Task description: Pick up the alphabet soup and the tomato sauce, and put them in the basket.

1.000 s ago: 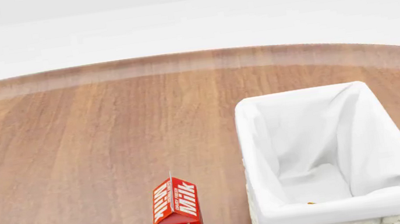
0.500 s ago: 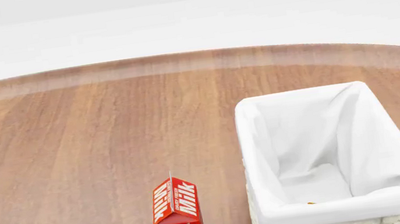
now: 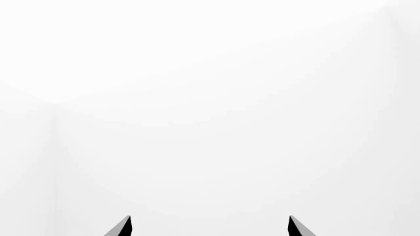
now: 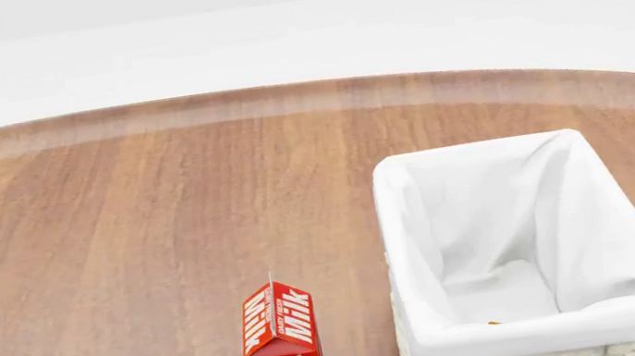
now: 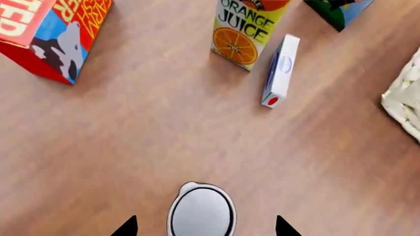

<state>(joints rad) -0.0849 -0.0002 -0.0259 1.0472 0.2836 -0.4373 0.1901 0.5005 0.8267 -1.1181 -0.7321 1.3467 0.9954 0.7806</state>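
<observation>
Below the right gripper (image 5: 204,227), spread fingers (image 5: 125,227) straddle a pale can top (image 5: 201,212) on the tabletop (image 5: 164,137); label hidden, so can't tell which can. Basket (image 4: 526,242) empty. Head view unchanged over the last second, left arm barely shifted. Left gripper (image 3: 208,227) spread, facing blank white.

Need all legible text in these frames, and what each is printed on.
"Milk", three times (two roof panels, front face), on the milk carton; the small print in its red circle is too small to read.
"ORANGE JUICE" on the orange juice carton.
The red carton shows only cut-off letters, such as "TED".
The small white-and-blue box has a logo too blurred to read.
The can top shows no text.
</observation>
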